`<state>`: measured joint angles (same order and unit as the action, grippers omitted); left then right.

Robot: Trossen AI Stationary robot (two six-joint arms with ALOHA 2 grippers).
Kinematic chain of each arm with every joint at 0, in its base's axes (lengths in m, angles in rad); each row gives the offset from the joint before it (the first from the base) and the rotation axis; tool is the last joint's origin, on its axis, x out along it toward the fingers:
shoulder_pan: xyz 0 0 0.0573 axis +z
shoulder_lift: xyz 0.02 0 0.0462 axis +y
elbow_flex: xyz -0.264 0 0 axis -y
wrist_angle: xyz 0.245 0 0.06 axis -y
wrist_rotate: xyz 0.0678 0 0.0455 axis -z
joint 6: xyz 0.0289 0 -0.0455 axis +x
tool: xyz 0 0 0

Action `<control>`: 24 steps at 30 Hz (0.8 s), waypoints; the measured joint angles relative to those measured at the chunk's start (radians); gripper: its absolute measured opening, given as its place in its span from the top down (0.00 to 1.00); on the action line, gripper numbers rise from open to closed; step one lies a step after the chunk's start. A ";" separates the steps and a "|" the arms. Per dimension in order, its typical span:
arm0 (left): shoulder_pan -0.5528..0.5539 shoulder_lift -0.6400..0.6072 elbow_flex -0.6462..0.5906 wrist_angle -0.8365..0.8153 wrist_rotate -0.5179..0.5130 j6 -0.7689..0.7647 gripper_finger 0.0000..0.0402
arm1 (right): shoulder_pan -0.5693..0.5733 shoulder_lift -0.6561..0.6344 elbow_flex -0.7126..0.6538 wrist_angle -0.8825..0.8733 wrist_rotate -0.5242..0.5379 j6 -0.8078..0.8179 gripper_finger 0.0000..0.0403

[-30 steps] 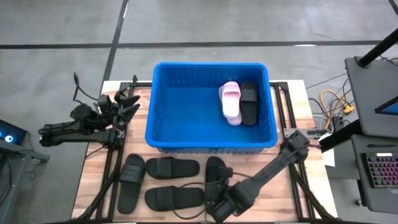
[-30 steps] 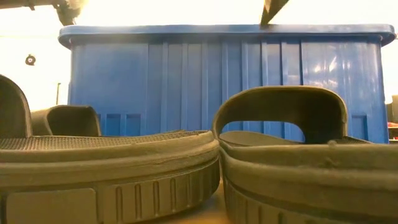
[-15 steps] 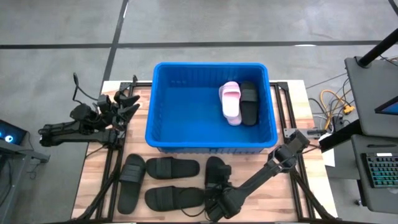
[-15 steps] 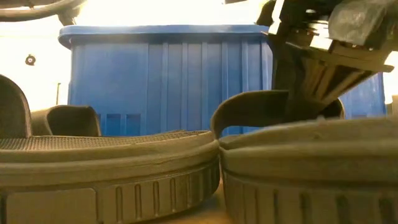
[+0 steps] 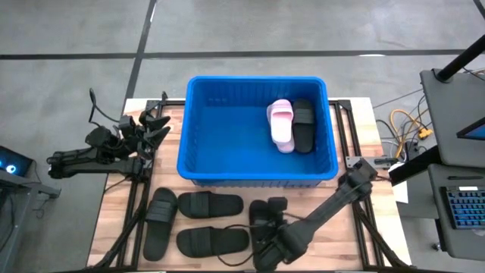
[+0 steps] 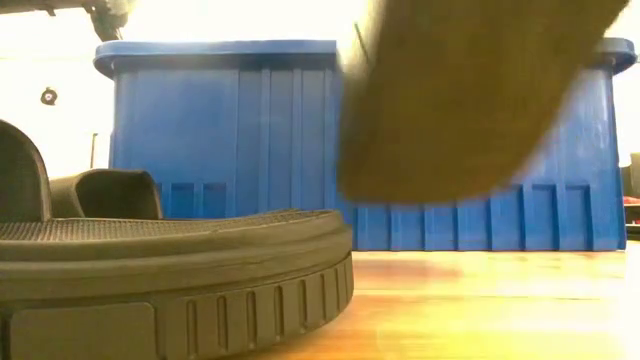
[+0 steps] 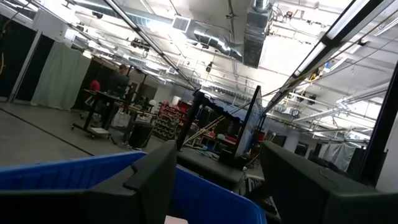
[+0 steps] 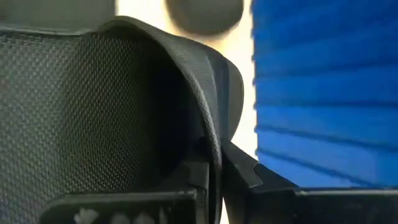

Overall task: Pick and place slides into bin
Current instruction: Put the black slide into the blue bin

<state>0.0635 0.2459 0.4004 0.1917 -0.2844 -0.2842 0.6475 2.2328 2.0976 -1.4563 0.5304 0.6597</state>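
The blue bin (image 5: 258, 171) stands at the table's middle far side, with a pink slide (image 5: 280, 125) and a black slide (image 5: 303, 125) lying inside. Three black slides (image 5: 211, 203) lie flat on the table in front of it. My right gripper (image 5: 270, 221) is near the front edge, shut on another black slide (image 5: 261, 212), which shows lifted and blurred in the low view (image 6: 470, 90). My left gripper (image 5: 155, 125) waits open left of the bin, and the left wrist view (image 7: 217, 186) shows it empty. My right gripper pinches the black slide's strap at its edge (image 8: 214, 146). One finger (image 8: 196, 177) is under the strap and the other finger (image 8: 249, 174) is outside it. The slide hangs tilted and clear of the table, its sole (image 6: 470, 90) facing the near side.
The near black slide (image 6: 170, 280) fills the low view's left foreground. Bare wooden tabletop (image 6: 480, 300) lies between it and the bin's front wall (image 6: 250, 130). A desk with a keyboard (image 5: 462, 212) stands right of the table.
My right gripper has come down onto the rightmost black slide, taken hold of its strap and gone up with it. The slide, flat on the table a second ago, is now lifted clear and tipped. The other slides have stayed in place.
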 joint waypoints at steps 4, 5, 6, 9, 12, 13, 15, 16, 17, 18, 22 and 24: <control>0.000 0.000 0.000 0.000 0.000 0.000 0.46 | -0.012 -0.094 0.067 0.002 0.012 -0.047 0.97; 0.000 0.000 0.000 0.000 0.000 0.000 0.46 | -0.017 -0.119 0.086 0.006 0.014 -0.059 0.97; 0.000 0.000 0.000 0.000 0.000 0.000 0.46 | -0.024 -0.140 0.103 0.009 0.014 -0.074 0.97; 0.000 0.000 0.000 0.001 0.000 0.000 0.46 | -0.048 -0.212 0.143 0.040 0.041 -0.114 0.97; 0.000 0.000 0.000 0.009 0.000 -0.002 0.46 | -0.083 -0.287 0.169 0.084 0.123 -0.178 0.97; 0.000 0.000 0.000 0.013 0.000 -0.001 0.46 | -0.098 -0.311 0.173 0.099 0.146 -0.212 0.97; 0.000 0.000 0.000 0.016 -0.003 -0.001 0.46 | -0.131 -0.352 0.175 0.117 0.188 -0.289 0.97; 0.000 0.000 0.000 0.018 -0.005 -0.001 0.46 | -0.153 -0.367 0.175 0.114 0.206 -0.327 0.97; 0.000 0.000 0.000 0.022 -0.005 -0.001 0.46 | -0.177 -0.379 0.175 0.110 0.212 -0.364 0.97; 0.000 0.000 0.000 0.030 -0.005 0.001 0.46 | -0.205 -0.387 0.175 0.108 0.208 -0.405 0.97; 0.000 0.000 0.000 0.070 -0.011 0.002 0.46 | -0.333 -0.386 0.166 0.100 0.155 -0.636 0.97; 0.000 0.000 0.000 0.099 -0.012 0.001 0.46 | -0.401 -0.370 0.156 0.102 0.159 -0.705 0.97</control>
<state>0.0637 0.2455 0.4004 0.2910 -0.2965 -0.2827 0.2467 1.8632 2.2536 -1.3548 0.6893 -0.0457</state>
